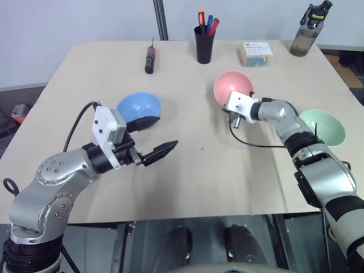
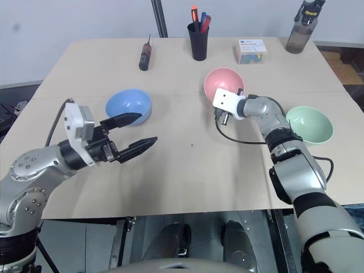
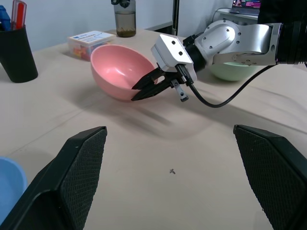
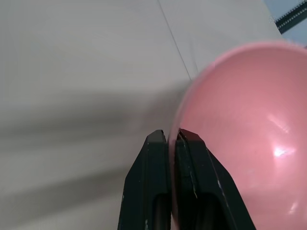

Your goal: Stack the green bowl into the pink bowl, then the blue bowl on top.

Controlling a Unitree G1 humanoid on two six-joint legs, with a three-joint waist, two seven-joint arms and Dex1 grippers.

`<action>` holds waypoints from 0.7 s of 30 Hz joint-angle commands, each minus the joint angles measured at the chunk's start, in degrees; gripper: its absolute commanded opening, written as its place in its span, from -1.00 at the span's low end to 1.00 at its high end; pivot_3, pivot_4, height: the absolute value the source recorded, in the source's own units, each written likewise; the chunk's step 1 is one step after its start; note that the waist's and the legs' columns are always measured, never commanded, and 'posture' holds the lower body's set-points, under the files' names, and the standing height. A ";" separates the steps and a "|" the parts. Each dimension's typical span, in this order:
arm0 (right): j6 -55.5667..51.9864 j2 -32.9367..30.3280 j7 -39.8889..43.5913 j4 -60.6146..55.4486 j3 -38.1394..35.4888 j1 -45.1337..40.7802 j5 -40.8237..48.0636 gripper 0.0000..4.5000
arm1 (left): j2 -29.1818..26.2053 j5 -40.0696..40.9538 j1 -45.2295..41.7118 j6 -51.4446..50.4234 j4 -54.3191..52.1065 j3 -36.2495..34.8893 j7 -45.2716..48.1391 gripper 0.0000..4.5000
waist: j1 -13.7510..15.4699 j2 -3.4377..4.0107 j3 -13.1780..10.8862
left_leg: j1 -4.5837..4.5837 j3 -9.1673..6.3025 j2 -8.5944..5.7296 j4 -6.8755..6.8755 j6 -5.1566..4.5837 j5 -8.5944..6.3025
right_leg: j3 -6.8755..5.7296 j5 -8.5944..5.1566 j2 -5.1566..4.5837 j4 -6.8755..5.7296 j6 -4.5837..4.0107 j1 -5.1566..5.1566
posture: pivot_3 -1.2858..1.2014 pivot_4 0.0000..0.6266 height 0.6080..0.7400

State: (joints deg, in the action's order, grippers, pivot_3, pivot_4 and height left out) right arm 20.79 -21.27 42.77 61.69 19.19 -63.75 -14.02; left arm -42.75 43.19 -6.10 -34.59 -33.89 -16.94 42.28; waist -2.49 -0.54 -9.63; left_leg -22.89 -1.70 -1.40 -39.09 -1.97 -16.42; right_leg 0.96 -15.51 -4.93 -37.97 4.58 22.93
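The pink bowl (image 1: 233, 85) is plain salmon pink, the blue bowl (image 1: 138, 106) plain sky blue, and the green bowl (image 1: 324, 126) plain pale mint. The bench (image 1: 199, 170) is light beige, unpatterned. Each tool has black fingers on a white block: the left tool (image 1: 152, 136) and the right tool (image 3: 144, 88), with silver-grey arms behind them. A black cup (image 1: 204, 44) holds red, orange and blue pens; a black screwdriver (image 1: 150, 59) has a red band.
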 commanded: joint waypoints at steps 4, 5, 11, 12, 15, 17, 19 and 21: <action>-28.04 -8.78 25.55 -51.81 -0.65 19.19 20.92 -0.98 | -0.79 0.24 0.39 2.26 1.41 -1.19 3.25 1.00 | 0.89 0.02 0.00 | -0.05 -0.10 0.02 0.01 0.00 0.00 | -0.08 0.00 -0.02 0.02 0.00 -0.02 | 0.03 -0.52 1.00; -32.93 -10.32 26.26 -59.28 -0.48 22.44 22.81 -0.98 | -0.93 -0.29 0.35 2.72 1.84 -1.07 3.78 1.00 | 1.04 0.02 0.00 | -0.17 -0.27 0.01 0.02 -0.01 -0.02 | -0.21 0.00 -0.08 0.05 0.00 0.00 | 0.03 -0.52 1.00; -45.76 -11.93 22.56 -73.81 1.02 29.82 23.14 -0.66 | -0.87 -1.94 -1.00 4.54 3.32 1.23 6.12 1.00 | 0.97 0.06 -0.01 | -0.38 -0.11 0.01 -0.13 0.02 0.01 | -0.05 0.02 -0.07 -0.14 -0.02 0.34 | 0.03 -0.52 1.00; -46.15 -11.77 21.62 -73.77 1.16 29.98 22.42 -0.54 | -0.83 -2.16 -1.53 4.78 3.48 1.85 6.39 1.00 | 1.12 0.06 0.00 | -0.23 -0.13 0.00 -0.12 0.03 0.01 | -0.08 0.03 -0.07 -0.14 -0.03 0.19 | 0.03 -0.52 1.00; -47.66 -11.51 19.57 -74.56 0.43 30.16 22.11 0.06 | -0.92 -2.02 -2.88 4.88 4.17 2.81 7.20 1.00 | 1.56 0.06 -0.01 | 0.04 -0.14 0.00 -0.08 0.02 0.01 | -0.11 0.02 -0.05 -0.08 -0.04 -0.04 | 0.03 -0.52 1.00; -48.44 -11.84 17.51 -76.37 -1.13 30.79 21.83 0.37 | -0.97 -1.92 -4.03 4.93 4.91 3.41 7.90 1.00 | 1.72 0.06 -0.01 | -0.01 -0.14 -0.02 -0.08 0.02 0.01 | -0.10 0.02 -0.05 -0.07 -0.04 -0.03 | 0.03 -0.52 1.00; -49.40 -12.86 14.67 -79.54 -3.79 32.28 21.64 0.71 | -0.85 -1.85 -5.24 4.93 5.53 4.32 8.53 1.00 | 1.76 0.06 -0.01 | -0.05 -0.15 -0.02 -0.07 0.02 0.01 | -0.11 0.02 -0.05 -0.04 -0.04 -0.02 | 0.03 -0.52 1.00; -54.29 -13.61 11.92 -85.47 -9.57 34.84 24.91 0.96 | -0.44 -1.70 -6.67 4.92 6.01 5.50 9.19 1.00 | 1.98 0.06 0.00 | -0.15 -0.16 -0.02 -0.07 0.02 0.01 | -0.13 0.02 -0.06 -0.03 -0.04 0.09 | 0.03 -0.52 1.00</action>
State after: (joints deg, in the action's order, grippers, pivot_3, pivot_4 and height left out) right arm -30.33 -34.03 57.08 -17.62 15.67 -29.62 8.33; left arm -43.25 41.24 -11.65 -30.74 -27.53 -11.91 50.61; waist -0.51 -0.49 -9.64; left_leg -23.09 -1.89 -1.43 -39.16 -1.95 -16.41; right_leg 0.80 -15.49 -5.00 -37.99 4.54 23.02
